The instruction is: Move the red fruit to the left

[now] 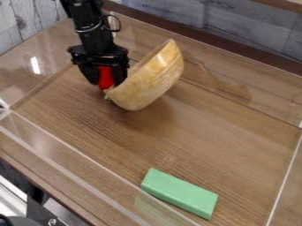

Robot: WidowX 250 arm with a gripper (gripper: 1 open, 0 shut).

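The red fruit (pixel 108 78) shows as a small glossy red shape between the black fingers of my gripper (pixel 105 78), at the upper left of the wooden table. The gripper is shut on it, and the fingers hide most of it, including any green end. A wooden bowl (pixel 150 76) lies tipped on its side just right of the gripper, its rim close to or touching the fruit. I cannot tell whether the fruit rests on the table or hangs just above it.
A flat green rectangular block (pixel 179 192) lies near the front edge. Clear plastic walls (pixel 35 132) fence the wooden table surface (pixel 177 132) on all sides. A grey plank wall stands behind.
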